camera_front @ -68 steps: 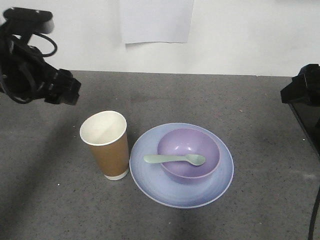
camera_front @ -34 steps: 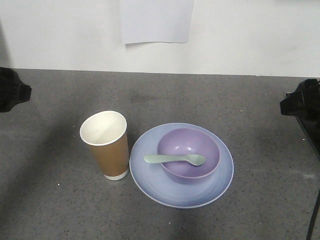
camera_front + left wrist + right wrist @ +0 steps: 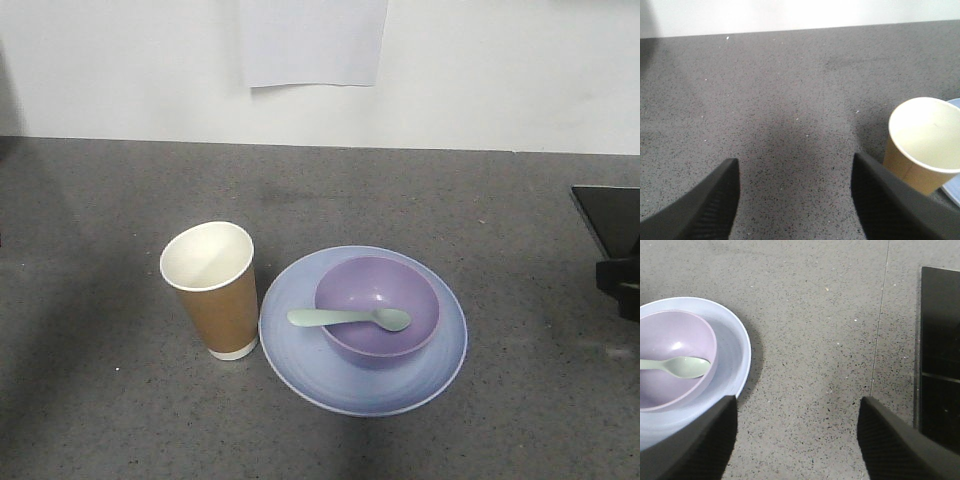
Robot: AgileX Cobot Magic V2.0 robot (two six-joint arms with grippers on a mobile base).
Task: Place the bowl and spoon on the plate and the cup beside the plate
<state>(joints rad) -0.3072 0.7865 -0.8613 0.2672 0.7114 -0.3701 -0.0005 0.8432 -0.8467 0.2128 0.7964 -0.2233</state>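
Front view: a grey speckled worktop [image 3: 120, 400] before a white wall bearing a sheet of paper [image 3: 313, 42]. The plate [image 3: 300, 345] lies flat near the middle of the worktop. The bowl [image 3: 377, 290] sits upright on the plate, set a little toward the far right of its centre. The spoon [image 3: 350, 319] rests across the bowl, its oval head inside and its handle projecting over the bowl's left rim above the plate. The cup [image 3: 212, 290] stands upright just left of the plate (whether the two touch cannot be told), open mouth up and white inside. A black object [image 3: 612, 220] lies at the worktop's right edge.

Left wrist view: the left gripper [image 3: 795, 200] has its two dark fingers [image 3: 710, 207] spread wide over bare worktop, nothing between them; the cup stands just beyond the right-hand finger.

Right wrist view: the right gripper [image 3: 797, 440] likewise shows its fingers [image 3: 900, 440] spread apart and empty, with the plate, bowl and spoon to the left of them.
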